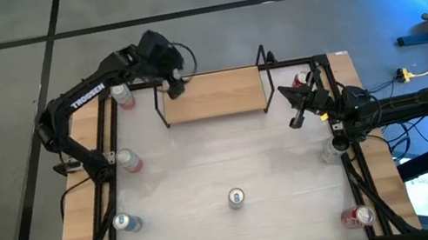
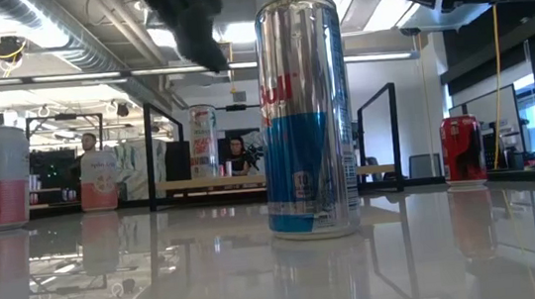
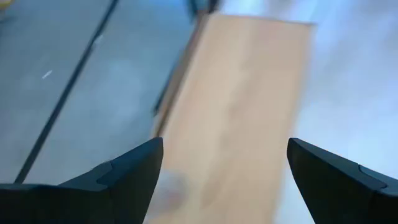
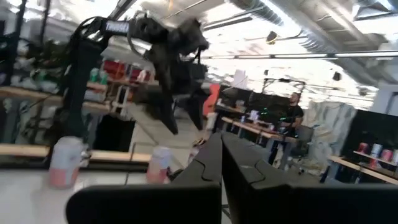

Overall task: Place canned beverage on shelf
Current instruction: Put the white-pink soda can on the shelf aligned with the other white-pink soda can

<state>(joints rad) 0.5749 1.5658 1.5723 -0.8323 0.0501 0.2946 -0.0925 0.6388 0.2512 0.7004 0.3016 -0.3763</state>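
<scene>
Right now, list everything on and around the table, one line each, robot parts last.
shelf: one, light wood on a black wire frame, far side of the table, one can on the board, at its left end.
Red Bull can: one, silver and blue, upright, near-centre of the table.
pink-and-white cans: two, along the left edge, the far one by the shelf's left end.
blue-and-silver can: one, near-left area.
red cans: two, one at the near-right corner, one at the far right past the shelf's end.
clear can or glass: one, right edge; kind unclear.
left gripper: open, over the shelf's left end, holding nothing.
right gripper: shut, empty, beside the shelf's right end.
</scene>
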